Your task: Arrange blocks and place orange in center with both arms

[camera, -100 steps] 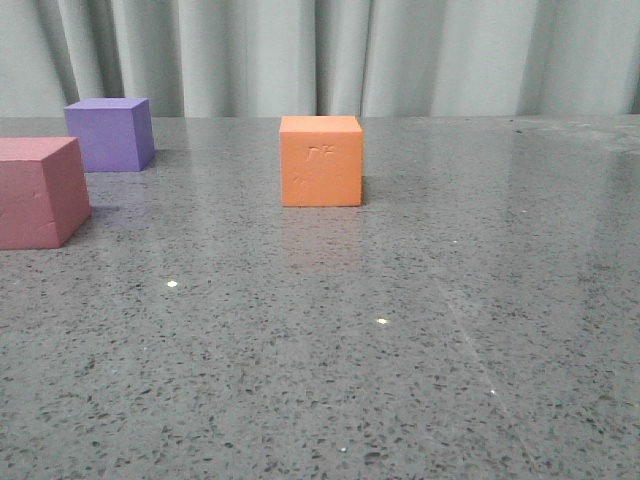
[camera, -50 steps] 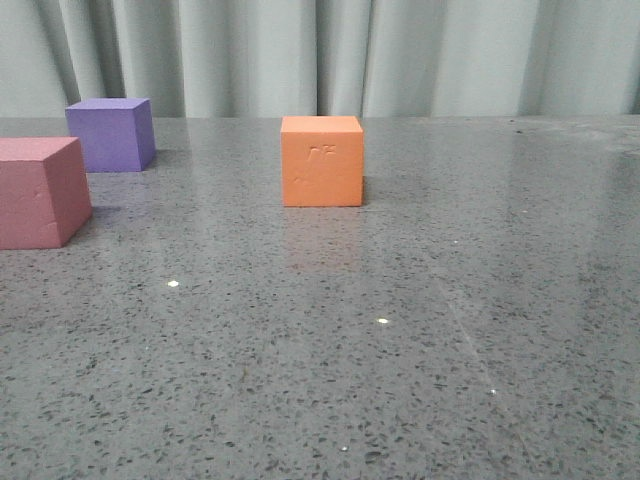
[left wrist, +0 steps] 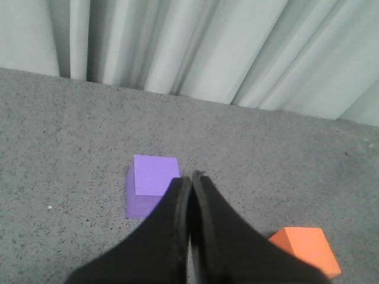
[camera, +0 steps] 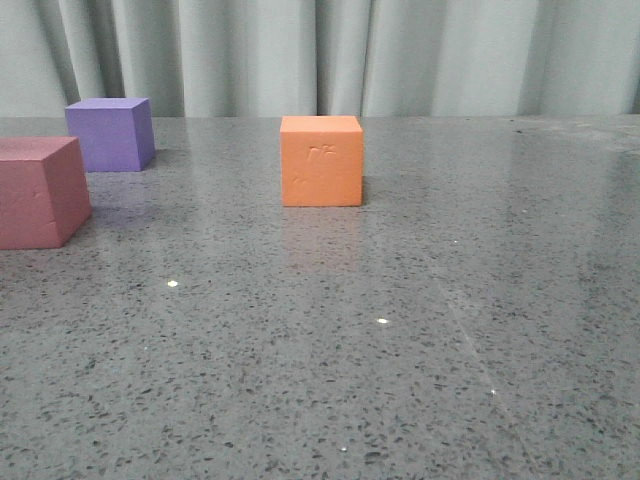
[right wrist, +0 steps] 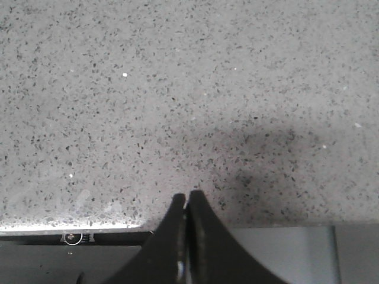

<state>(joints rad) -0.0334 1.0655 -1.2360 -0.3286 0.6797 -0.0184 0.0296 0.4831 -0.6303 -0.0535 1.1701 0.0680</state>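
The orange cube (camera: 321, 161) stands upright mid-table in the front view, faint dents on its near face. The purple cube (camera: 110, 134) sits at the back left. The pink-red cube (camera: 38, 192) sits at the left edge, in front of the purple one. Neither gripper shows in the front view. In the left wrist view my left gripper (left wrist: 189, 177) is shut and empty, above the table, its tips beside the purple cube (left wrist: 151, 182); the orange cube (left wrist: 306, 249) lies off to one side. My right gripper (right wrist: 186, 197) is shut and empty over bare table near its edge.
The grey speckled table (camera: 420, 330) runs to a pale pleated curtain (camera: 400, 55) at the back. In the right wrist view the table's edge (right wrist: 71, 225) and a dark strip beyond it show beside the fingers.
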